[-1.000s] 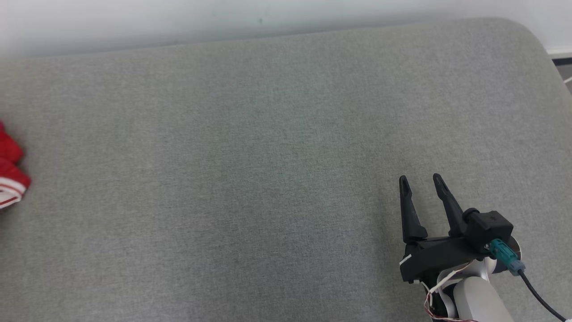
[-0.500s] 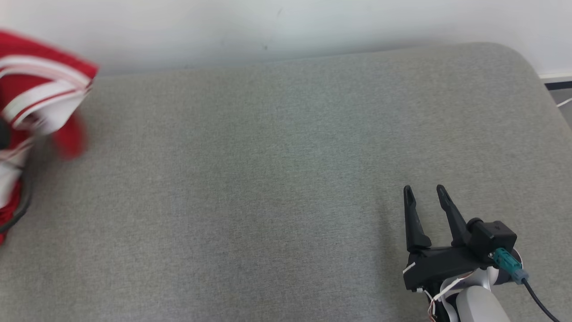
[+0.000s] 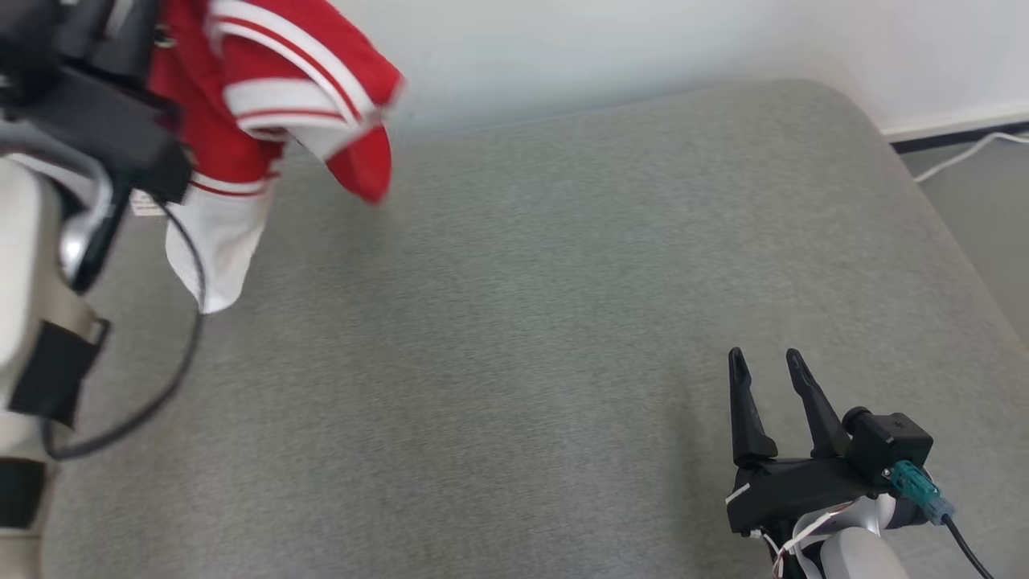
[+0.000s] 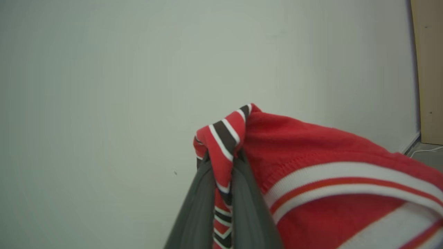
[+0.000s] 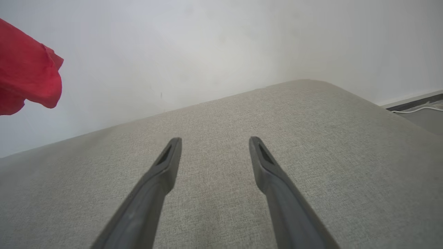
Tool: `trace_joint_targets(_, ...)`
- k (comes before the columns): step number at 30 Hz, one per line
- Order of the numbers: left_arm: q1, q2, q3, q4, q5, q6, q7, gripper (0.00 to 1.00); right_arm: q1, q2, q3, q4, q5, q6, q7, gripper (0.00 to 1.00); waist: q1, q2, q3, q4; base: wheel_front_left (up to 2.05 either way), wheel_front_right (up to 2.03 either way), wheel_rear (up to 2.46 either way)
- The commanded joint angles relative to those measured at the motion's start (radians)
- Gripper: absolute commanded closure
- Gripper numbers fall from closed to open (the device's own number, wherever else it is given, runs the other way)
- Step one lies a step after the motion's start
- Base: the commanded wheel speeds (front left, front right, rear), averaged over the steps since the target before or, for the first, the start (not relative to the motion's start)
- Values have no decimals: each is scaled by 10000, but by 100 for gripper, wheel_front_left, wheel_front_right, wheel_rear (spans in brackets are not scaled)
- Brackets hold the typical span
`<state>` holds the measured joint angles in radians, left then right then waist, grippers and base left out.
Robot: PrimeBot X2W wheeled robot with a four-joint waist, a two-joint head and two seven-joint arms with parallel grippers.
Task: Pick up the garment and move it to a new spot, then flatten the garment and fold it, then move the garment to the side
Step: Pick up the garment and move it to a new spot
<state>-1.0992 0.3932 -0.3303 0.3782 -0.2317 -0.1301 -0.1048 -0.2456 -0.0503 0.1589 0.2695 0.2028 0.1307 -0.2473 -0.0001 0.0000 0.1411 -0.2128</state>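
The garment [image 3: 273, 96] is a red knit piece with white stripes and a white hem. It hangs in the air over the far left of the grey cushion [image 3: 522, 322]. In the left wrist view my left gripper [image 4: 223, 162] is shut on the garment's striped edge [image 4: 221, 138], and the red body [image 4: 311, 148] drapes to the right. My right gripper [image 3: 764, 358] rests low at the near right, open and holding nothing. In the right wrist view its fingers [image 5: 166, 166] spread over bare cushion, with a red corner of the garment [image 5: 24, 79] at the far left.
A white wall [image 3: 643, 40] runs behind the cushion. The cushion's rounded right end drops to a grey floor with a white cable [image 3: 965, 153]. My left arm's pale forearm [image 3: 24, 241] and a dark cable loop [image 3: 161, 378] fill the left edge.
The garment rose off the cushion at the far left and now hangs higher and further right in my left gripper. The camera has shifted. My right gripper stays open.
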Motion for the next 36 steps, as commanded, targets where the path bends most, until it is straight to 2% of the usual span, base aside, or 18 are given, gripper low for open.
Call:
trace_joint_targets(1, 224, -92, -163, -488, -197, 8, 161, 100, 95, 2, 17, 26, 68, 0, -73, 0, 1, 0, -12, -406, 0, 0, 0)
trace_joint_targets(3, 450, -213, -553, -1101, -262, 7, 458, 100, 137, 0, -34, 73, 114, 0, -93, 0, 1, 0, -27, -575, 0, 0, 0)
trace_joint_targets(8, 973, -926, -1367, -2182, -553, 6, 903, 100, 130, 3, -57, 166, 180, 0, -140, 0, 1, 0, 4, -862, 0, 0, 0)
trace_joint_targets(13, 1655, -1325, -2785, -2821, -395, 6, 1076, 100, 46, 3, 31, 168, 260, 0, -168, 0, 1, 0, 103, -1088, 0, 0, 0)
trace_joint_targets(16, 2147, -1241, -3398, -2928, -326, 7, 1033, 100, 63, 2, 45, 166, 246, 0, -176, 0, 1, 0, 126, -1156, 0, 0, 0)
trace_joint_targets(22, 3091, -1055, -3823, -2388, -334, 89, 731, 100, 115, 5, -144, 163, 65, 0, -175, 0, 1, 0, 130, -1002, 0, 0, 0)
trace_joint_targets(29, 3384, -389, -3547, -1786, 16, 545, 168, 100, 239, 2, -175, 158, -94, 0, -174, 0, 1, 0, 46, -439, 0, 0, 0)
trace_joint_targets(36, 3684, 170, -3279, -1463, -38, 784, -57, 100, 300, 2, -108, 171, -107, 0, -170, 0, 1, 0, -79, -27, 0, 0, 0)
